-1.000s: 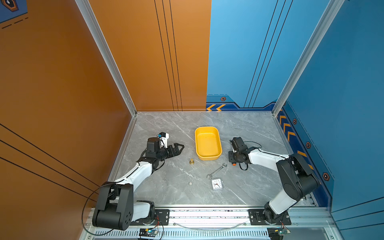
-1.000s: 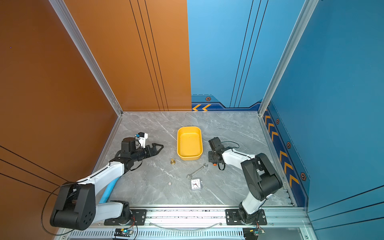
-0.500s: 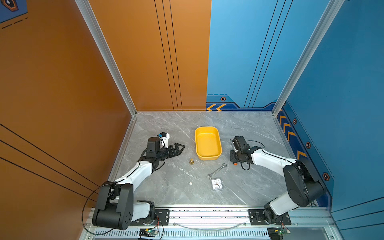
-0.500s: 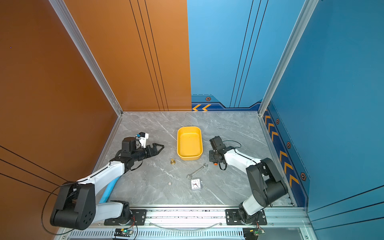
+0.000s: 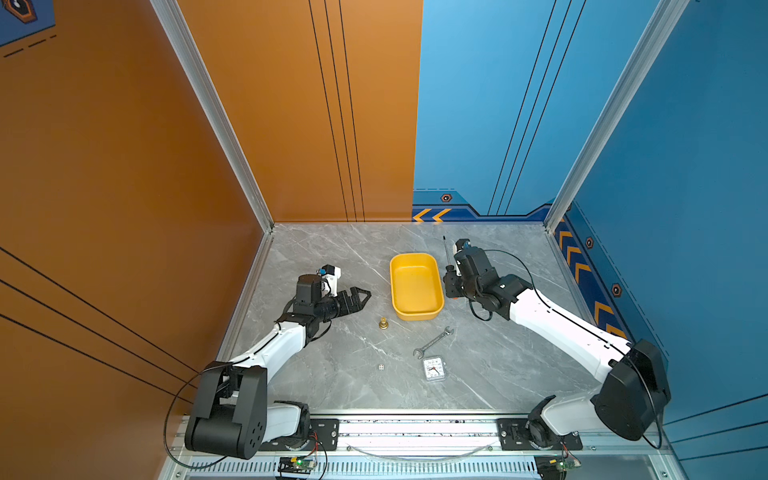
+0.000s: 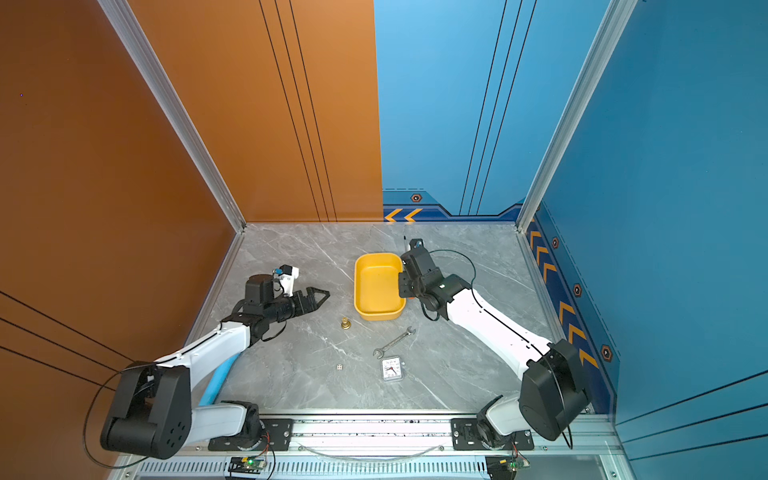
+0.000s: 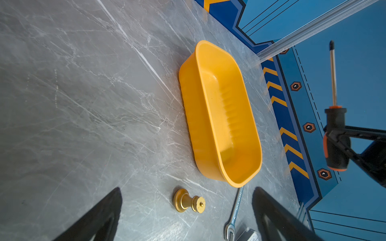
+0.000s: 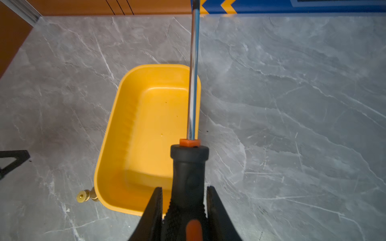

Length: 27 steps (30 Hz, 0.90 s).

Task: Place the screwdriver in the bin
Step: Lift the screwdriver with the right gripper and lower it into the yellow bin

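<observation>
Towards the left edge of the worktop (image 5: 332, 374) the left end effector (image 5: 365, 295) is held low, its jaws spread wide with nothing between them. Nearer the middle a small brass knob (image 5: 383, 323) is stood on its base, and a tiny die (image 5: 381, 367) is seen closer to the front edge. The bin (image 5: 417, 316) is set lengthwise about the middle, somewhat towards the far edge. Between it and the front edge a silver wrench (image 5: 432, 341) is laid at a slant, with a small clock (image 5: 434, 368) just beside its lower end. Just right of the bin the right end effector (image 5: 451, 286) is clamped tight on the black handle of the screwdriver (image 7: 335, 135), which is held off the worktop along the bin's right rim, outside the bin, its shaft pointed towards the far edge
</observation>
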Available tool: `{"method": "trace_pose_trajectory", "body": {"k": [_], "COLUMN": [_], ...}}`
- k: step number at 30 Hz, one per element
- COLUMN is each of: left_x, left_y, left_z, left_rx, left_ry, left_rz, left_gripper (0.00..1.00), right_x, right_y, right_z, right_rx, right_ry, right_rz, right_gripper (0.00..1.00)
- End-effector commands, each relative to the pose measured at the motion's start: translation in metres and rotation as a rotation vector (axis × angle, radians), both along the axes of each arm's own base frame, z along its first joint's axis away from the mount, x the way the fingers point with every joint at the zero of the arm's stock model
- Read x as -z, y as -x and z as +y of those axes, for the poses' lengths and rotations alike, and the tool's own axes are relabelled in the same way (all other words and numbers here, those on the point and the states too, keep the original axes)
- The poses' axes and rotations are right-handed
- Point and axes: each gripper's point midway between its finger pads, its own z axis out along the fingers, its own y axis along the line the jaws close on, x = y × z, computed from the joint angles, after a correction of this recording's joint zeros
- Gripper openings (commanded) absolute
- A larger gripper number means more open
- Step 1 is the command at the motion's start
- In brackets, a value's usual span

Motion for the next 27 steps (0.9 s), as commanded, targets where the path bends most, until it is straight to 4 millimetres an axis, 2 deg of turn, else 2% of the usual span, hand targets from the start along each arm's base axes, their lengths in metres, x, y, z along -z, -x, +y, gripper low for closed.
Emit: {"method": "trace_pose_trajectory", "body": {"k": [1,6,10,13,19,27], "left_x": [-0.002,-0.002,-0.001,0.001,0.002,0.004], "left_y": [0.002,0.006,0.008,0.009,0.013,0.016], "left_z": [-0.004,-0.002,-0.001,0.001,0.002,0.004], "left_rx": [0.016,0.013,0.008,0.004,-0.004,-0.006], "left_ry": [0.009,-0.001,-0.013,-0.016,-0.020,-0.033], "left_rz": [0.011,0.009,0.012,0.015,0.014,0.017], "left_gripper": [0.98,0.98,0.98,0.98,0.98,0.98], "right_x": [0.000,0.018,0.045,0.063,0.094,0.123], "right_y": [-0.017,-0.032,-0.037,-0.038,-0.037,-0.032], "right_z": [0.003,0.029,0.051,0.059,0.062,0.060], "right_rx": [0.056,0.066,0.052,0.050,0.065,0.086], "right_ry": [0.057,0.056,0.078,0.106,0.131,0.156], "right_rz": [-0.003,0.055,0.117,0.160,0.231,0.297], "right_gripper": [0.00,0.00,0.00,0.00,0.00,0.00]}}
